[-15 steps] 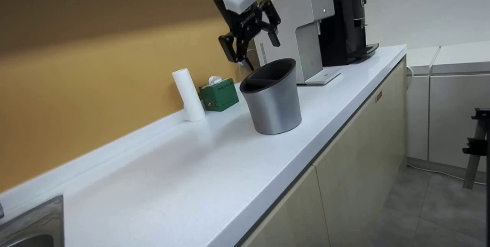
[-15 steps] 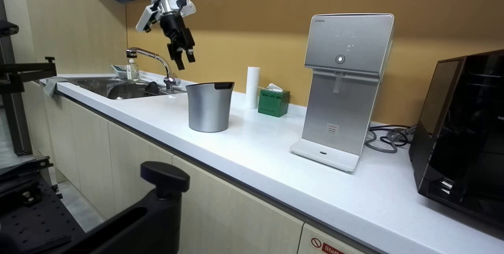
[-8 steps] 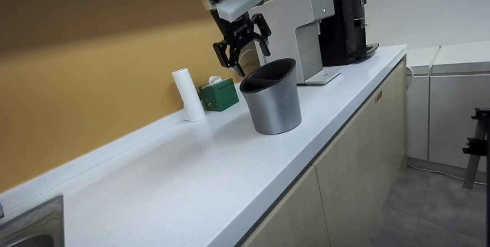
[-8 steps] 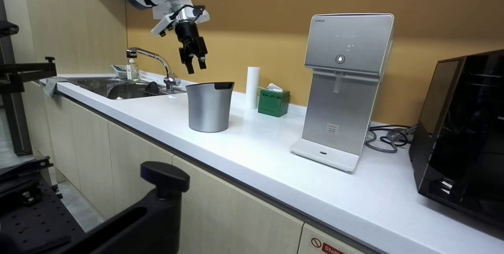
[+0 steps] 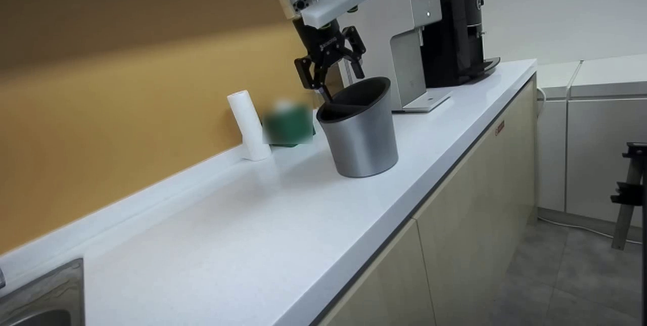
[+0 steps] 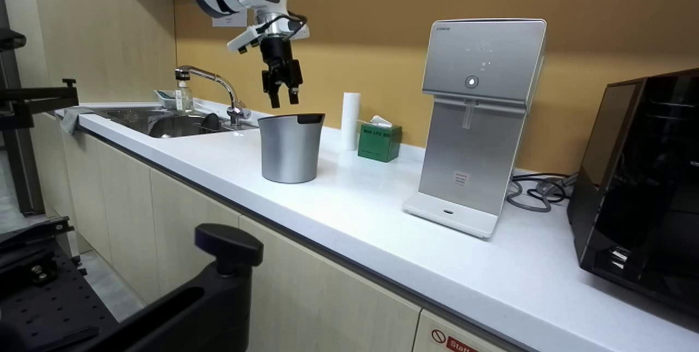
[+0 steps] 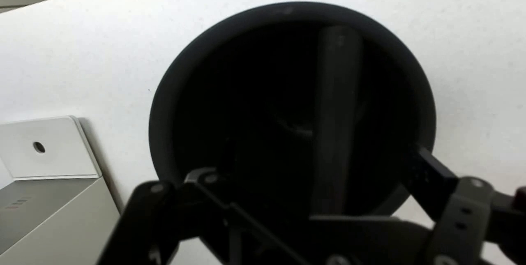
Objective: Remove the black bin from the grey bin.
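Observation:
The grey bin (image 5: 361, 146) stands upright on the counter, and it also shows in an exterior view (image 6: 290, 153). The black bin sits inside it; only its dark rim (image 5: 378, 85) and inside show, and a black patch (image 6: 311, 118) at the rim. In the wrist view the black bin's round rim (image 7: 162, 121) fills the middle, with a dark bar (image 7: 337, 92) across its inside. My gripper (image 5: 342, 83) is open and empty above the bins' opening, and a gap under it shows in an exterior view (image 6: 284, 100). In the wrist view the right fingertip overlaps the rim; the left one is lost in the dark.
A white paper roll (image 5: 250, 126) and a green tissue box (image 6: 379, 142) stand by the wall behind the bins. A tall water dispenser (image 6: 472, 144) and a black coffee machine (image 6: 644, 199) stand farther along. A sink (image 6: 164, 127) lies at the other end.
The gripper has moved over the bins' opening, rightward and somewhat lower in an exterior view. It stays open. The bins have not moved.

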`<control>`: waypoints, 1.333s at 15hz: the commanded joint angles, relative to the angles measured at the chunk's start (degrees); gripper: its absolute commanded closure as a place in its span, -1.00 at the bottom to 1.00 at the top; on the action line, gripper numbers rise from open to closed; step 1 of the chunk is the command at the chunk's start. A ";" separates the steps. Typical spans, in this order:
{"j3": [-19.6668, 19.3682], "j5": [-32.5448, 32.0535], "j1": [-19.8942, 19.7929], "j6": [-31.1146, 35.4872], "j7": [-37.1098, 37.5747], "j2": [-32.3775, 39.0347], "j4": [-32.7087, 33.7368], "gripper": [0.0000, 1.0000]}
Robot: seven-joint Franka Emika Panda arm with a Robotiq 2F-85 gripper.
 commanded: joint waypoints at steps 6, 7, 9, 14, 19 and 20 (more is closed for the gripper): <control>-2.48 3.27 0.67 2.69 -2.23 3.35 1.31 -1.00; -2.64 3.25 0.68 3.20 -2.12 3.66 1.17 -1.00; -2.98 3.34 0.63 4.19 -2.23 4.24 0.95 -1.00; -3.81 3.70 0.66 6.41 -2.53 5.50 0.55 -1.00; -4.34 4.11 0.79 7.61 -2.84 6.61 0.47 -1.00; -4.44 4.14 0.82 7.86 -2.75 6.76 0.46 -0.50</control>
